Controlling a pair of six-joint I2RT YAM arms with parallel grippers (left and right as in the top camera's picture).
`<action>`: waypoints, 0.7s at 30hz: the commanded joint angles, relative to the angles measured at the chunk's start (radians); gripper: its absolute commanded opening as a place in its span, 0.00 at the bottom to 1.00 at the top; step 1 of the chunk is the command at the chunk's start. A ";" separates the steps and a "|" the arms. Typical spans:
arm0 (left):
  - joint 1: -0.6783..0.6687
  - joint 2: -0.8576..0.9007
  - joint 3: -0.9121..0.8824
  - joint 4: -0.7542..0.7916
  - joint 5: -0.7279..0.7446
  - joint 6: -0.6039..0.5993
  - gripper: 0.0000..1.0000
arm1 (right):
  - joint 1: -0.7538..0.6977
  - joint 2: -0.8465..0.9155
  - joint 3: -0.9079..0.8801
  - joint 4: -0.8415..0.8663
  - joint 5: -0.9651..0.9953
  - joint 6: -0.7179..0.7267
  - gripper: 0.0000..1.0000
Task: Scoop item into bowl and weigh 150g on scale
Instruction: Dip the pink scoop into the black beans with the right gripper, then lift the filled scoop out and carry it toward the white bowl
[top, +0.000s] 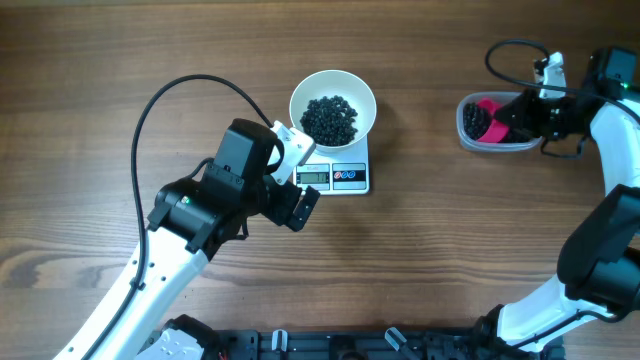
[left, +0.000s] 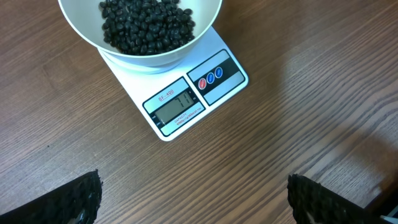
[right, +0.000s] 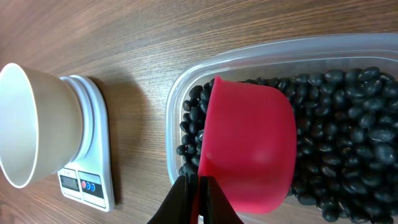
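Beans (top: 329, 118) in bowl (top: 303, 92) on scale (top: 340, 177); we're scooping upper right, right gripper (right: 198, 193) clamped on scoop (right: 249, 143), left gripper (left: 193, 199) wide, empty; next, lift level.

left arm (top: 150, 255): stretched forward, wrist tilted down
left gripper (left: 199, 202): jaws wide apart, holding nothing
right gripper (right: 198, 200): pinched tight, apparently on the red scoop (right: 249, 143)
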 joint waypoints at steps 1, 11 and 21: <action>0.008 -0.013 0.009 0.002 0.015 0.016 1.00 | -0.021 0.027 -0.010 -0.007 -0.084 0.007 0.04; 0.008 -0.013 0.009 0.002 0.015 0.016 1.00 | -0.122 0.027 -0.010 -0.016 -0.148 -0.046 0.04; 0.008 -0.013 0.009 0.002 0.015 0.016 1.00 | -0.248 0.027 -0.010 -0.076 -0.245 -0.143 0.04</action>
